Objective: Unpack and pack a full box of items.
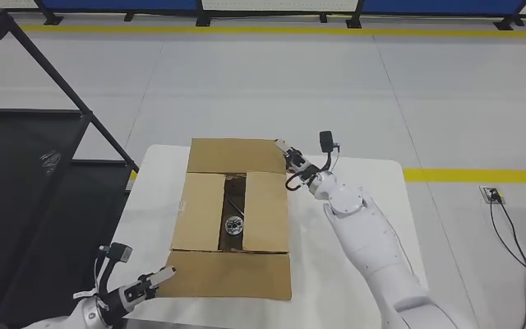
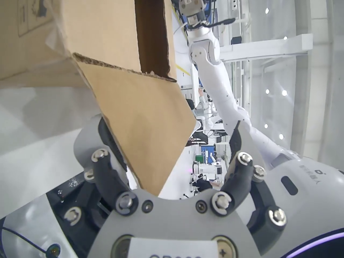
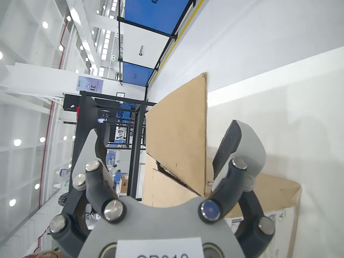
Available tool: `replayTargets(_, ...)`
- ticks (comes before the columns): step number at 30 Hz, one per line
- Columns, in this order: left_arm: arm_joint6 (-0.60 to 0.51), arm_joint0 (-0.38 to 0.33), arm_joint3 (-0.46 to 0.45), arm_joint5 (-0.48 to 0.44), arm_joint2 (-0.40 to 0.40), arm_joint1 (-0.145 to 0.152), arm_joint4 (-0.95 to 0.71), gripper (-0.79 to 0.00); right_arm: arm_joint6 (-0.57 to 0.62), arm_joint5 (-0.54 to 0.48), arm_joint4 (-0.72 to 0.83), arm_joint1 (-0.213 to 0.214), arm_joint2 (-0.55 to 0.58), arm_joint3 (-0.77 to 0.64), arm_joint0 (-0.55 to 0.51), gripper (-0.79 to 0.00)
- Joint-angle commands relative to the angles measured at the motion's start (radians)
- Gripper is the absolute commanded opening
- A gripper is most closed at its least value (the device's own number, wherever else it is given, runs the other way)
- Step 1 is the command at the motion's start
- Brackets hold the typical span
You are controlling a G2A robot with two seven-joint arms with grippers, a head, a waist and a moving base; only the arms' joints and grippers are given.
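Cardboard box point(image 1: 234, 212) sits at the middle of the white worktop point(image 1: 353, 247). Its two side flaps point(image 1: 197, 210) are folded in over the top, and a dark slot between them shows a small round item point(image 1: 234, 222) inside. The far flap point(image 1: 234, 155) and near flap point(image 1: 230, 275) lie spread outward. At the near flap's corner sits the left claw point(image 2: 164, 140), its fingers apart with the cardboard corner between them and not pinched. The right claw point(image 3: 164, 138) is at the opposite corner, on the far flap, and is likewise spread with the flap's edge in the gap. The step in hand looks like working these two end flaps, though whether to fold them in or hold them back cannot be told. To do it well, each claw should close squarely on its corner with the cardboard well inside the pads. Each flap should then swing about its own crease rather than be pulled. A sideways tug could drag the light box across the worktop or tear the corner.
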Motion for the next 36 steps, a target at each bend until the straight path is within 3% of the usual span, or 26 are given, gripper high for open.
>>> replayTargets(1,0.022,0.0,-0.007,0.007,0.004,-0.001,-0.02,0.0,0.023,-0.031,0.022,0.004,0.01,0.008,0.003,0.0)
replayTargets(15,0.171,-0.015,-0.059,0.076,0.022,-0.007,-0.078,0.0,0.244,-0.18,0.166,0.044,0.078,-0.031,-0.017,0.0)
replayTargets(25,0.371,-0.043,-0.11,0.136,0.086,-0.018,0.024,0.0,0.385,-0.191,0.166,0.075,0.084,-0.25,-0.099,0.0)
replayTargets(30,0.464,-0.062,-0.113,0.16,0.127,-0.024,0.099,0.0,0.451,-0.095,0.146,0.091,0.076,-0.419,-0.163,0.0)
replayTargets(36,0.537,-0.08,-0.114,0.167,0.182,-0.031,0.171,0.0,0.512,0.111,0.102,0.106,0.055,-0.576,-0.217,0.0)
